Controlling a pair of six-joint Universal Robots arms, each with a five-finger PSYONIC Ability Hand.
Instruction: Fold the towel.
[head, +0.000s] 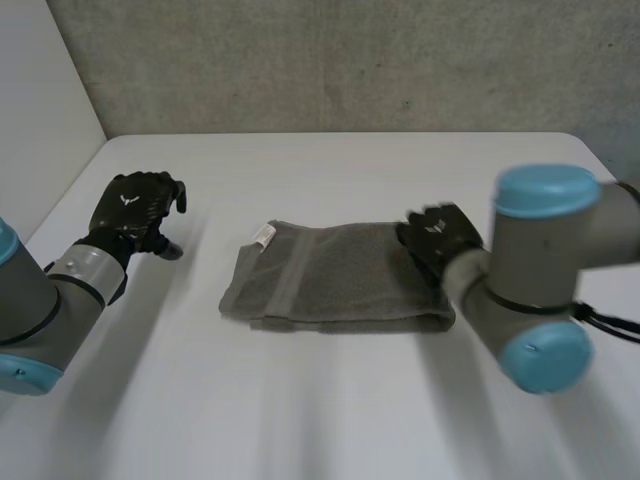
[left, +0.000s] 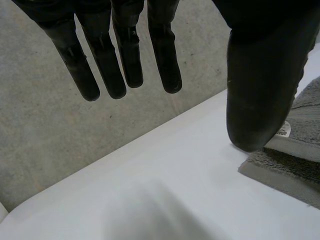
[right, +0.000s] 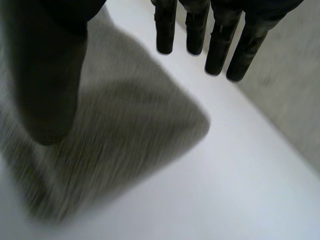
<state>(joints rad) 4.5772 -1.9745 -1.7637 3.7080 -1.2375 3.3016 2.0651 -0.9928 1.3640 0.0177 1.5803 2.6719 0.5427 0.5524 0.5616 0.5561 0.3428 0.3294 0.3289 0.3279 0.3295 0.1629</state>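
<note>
**Desk:** Where does the towel lie, and which hand is placed for the next fold?

**Caption:** The grey towel (head: 340, 275) lies mid-table, already doubled into a long band whose long axis runs across the robot's front, from one arm's side to the other's. The right hand (head: 437, 238) hovers over the band's right end. Its fingers are straight and its thumb is spread above the cloth, gripping nothing. The left hand (head: 135, 205) hangs well apart from the left end, fingers likewise straight and empty.

**Desk:** So the right hand has the shorter reach?

**Caption:** By some way. The nearest corner sits under its palm, and the rest of the band stretches away from it toward the left arm. A fold across the long axis would probably mean carrying that end over toward the white label (head: 264, 236) at the far-left corner.

**Desk:** Anything in the path?

**Caption:** Nothing but bare white table (head: 330, 400) around the cloth, with a grey wall (head: 350, 60) behind. The left hand stands outside the band's line and looks unlikely to obstruct.
</note>
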